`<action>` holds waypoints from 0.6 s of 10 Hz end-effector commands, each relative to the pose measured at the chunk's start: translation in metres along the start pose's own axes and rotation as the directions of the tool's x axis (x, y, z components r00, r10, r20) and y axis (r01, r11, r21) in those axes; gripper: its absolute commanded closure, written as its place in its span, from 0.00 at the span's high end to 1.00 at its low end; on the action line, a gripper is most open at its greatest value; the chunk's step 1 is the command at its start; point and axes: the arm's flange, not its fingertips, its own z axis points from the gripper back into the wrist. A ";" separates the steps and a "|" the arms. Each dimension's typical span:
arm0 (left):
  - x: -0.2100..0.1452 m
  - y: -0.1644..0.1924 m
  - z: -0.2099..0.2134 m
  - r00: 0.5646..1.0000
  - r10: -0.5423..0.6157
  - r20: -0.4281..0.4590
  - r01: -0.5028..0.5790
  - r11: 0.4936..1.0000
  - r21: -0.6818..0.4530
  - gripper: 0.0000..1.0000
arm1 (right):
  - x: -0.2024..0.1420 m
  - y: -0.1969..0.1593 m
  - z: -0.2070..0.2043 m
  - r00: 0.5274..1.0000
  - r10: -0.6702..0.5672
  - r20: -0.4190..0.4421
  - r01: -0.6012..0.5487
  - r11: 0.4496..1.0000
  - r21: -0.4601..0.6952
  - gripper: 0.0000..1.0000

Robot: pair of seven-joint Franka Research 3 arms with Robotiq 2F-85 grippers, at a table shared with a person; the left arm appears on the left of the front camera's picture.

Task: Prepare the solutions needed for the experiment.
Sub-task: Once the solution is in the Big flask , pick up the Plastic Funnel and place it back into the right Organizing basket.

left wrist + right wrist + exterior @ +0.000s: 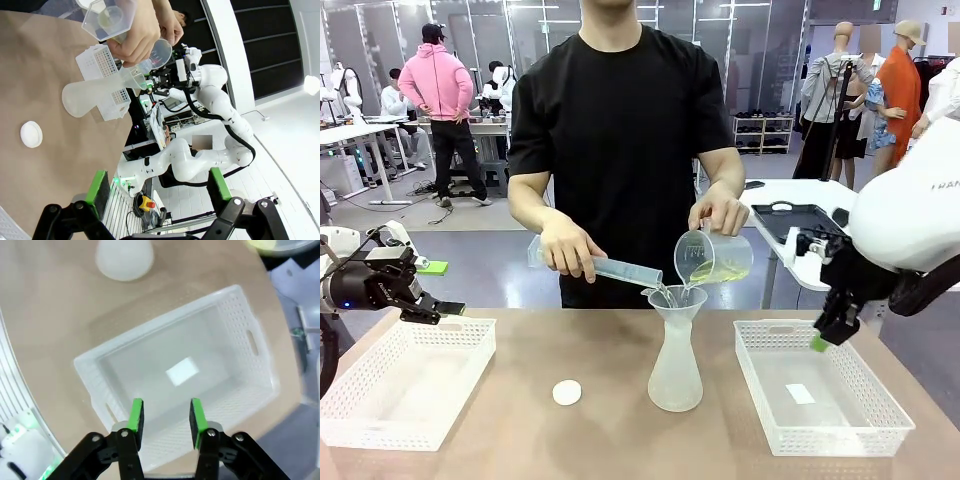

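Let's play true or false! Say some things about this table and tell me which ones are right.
1. The person tips a jug of yellow liquid over the flask. True.
2. The white cap lies inside the left basket. False: it lies on the table, between that basket and the flask.
3. The right gripper holds a bottle. False: it is open and empty, above the right basket.
4. The left gripper is open. True.

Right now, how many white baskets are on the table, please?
2. The left basket sits at the table's left end; the right basket sits at its right end, with a white slip inside. None seems hidden.
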 end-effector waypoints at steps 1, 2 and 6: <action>0.001 -0.002 -0.001 1.000 -0.007 0.002 0.007 1.000 0.010 1.00 | -0.021 -0.017 -0.013 0.947 -0.318 0.048 0.305 0.935 0.181 0.48; 0.001 -0.002 -0.001 1.000 -0.007 0.002 0.007 1.000 0.010 1.00 | -0.037 -0.027 -0.029 0.876 -0.476 0.079 0.436 0.851 0.292 0.48; 0.001 -0.002 -0.001 1.000 -0.007 0.002 0.007 1.000 0.010 1.00 | -0.054 -0.034 -0.069 0.639 -0.748 0.180 0.593 0.628 0.503 0.48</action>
